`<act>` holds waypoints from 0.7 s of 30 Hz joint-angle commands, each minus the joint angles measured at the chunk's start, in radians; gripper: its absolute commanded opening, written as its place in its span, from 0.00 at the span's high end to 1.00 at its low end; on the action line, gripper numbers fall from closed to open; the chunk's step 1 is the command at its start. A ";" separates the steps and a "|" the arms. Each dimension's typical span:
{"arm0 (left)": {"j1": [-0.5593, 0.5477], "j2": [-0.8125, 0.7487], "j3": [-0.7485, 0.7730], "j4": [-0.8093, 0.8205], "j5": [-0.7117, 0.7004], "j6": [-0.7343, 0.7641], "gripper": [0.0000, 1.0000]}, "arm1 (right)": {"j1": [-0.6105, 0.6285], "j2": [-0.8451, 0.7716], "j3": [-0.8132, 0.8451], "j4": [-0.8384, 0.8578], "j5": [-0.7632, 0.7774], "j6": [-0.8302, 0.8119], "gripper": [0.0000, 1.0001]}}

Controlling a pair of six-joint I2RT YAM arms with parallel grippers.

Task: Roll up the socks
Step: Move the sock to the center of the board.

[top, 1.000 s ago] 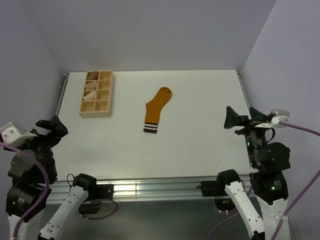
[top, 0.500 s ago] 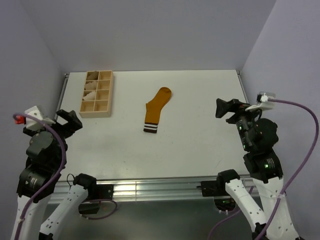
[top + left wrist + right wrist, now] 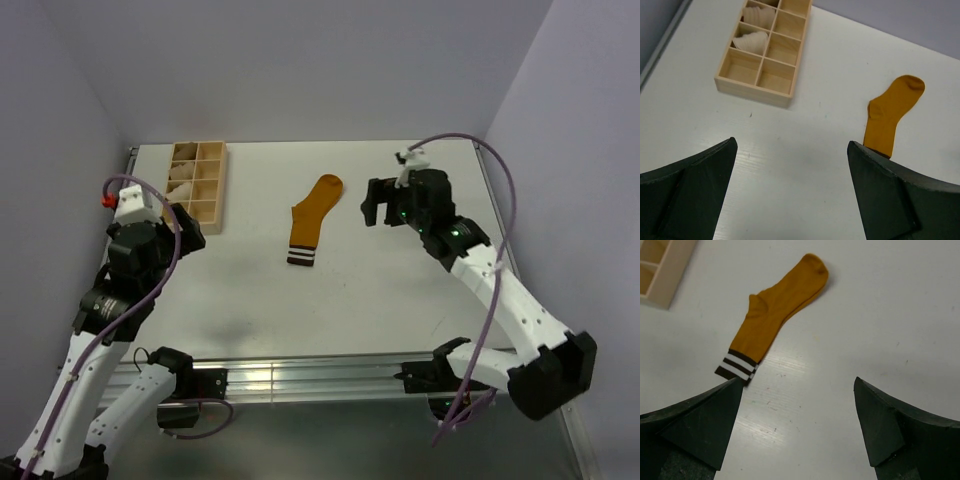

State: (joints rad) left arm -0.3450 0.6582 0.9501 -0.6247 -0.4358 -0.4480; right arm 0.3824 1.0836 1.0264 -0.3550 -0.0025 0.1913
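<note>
A mustard-orange sock [image 3: 312, 220] with a dark brown cuff and two white stripes lies flat mid-table, toe far, cuff near. It also shows in the left wrist view [image 3: 892, 117] and the right wrist view [image 3: 775, 315]. My left gripper [image 3: 188, 228] hovers open and empty to the left of the sock, near the box; in its own view [image 3: 792, 150] bare table lies between the jaws. My right gripper [image 3: 373, 205] hovers open and empty just right of the sock; in its own view [image 3: 796, 385] the cuff sits by its left finger.
A wooden compartment box [image 3: 222, 190] stands at the back left, with pale cream rolled bundles [image 3: 182, 185] in its far-left cells. It also shows in the left wrist view [image 3: 752, 92], and its corner in the right wrist view [image 3: 660, 285]. Walls enclose the table.
Both arms have swung down from the near corners and reached forward over the table, the right one to beside the sock, the left one toward the box. The sock has not moved.
</note>
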 commanded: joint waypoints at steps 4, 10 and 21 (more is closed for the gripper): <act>-0.005 0.049 -0.040 0.086 0.114 -0.040 0.01 | 0.122 0.223 0.084 0.168 0.044 -0.181 0.06; -0.003 0.047 -0.071 0.118 0.138 -0.038 0.01 | 0.210 0.469 0.175 0.226 0.059 -0.317 0.18; -0.003 0.024 -0.099 0.140 0.177 -0.041 0.02 | 0.291 0.831 0.423 0.192 -0.034 -0.389 0.28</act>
State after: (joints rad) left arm -0.3450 0.6991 0.8604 -0.5339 -0.2920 -0.4774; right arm 0.6685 1.8790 1.3827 -0.1677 -0.0040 -0.1661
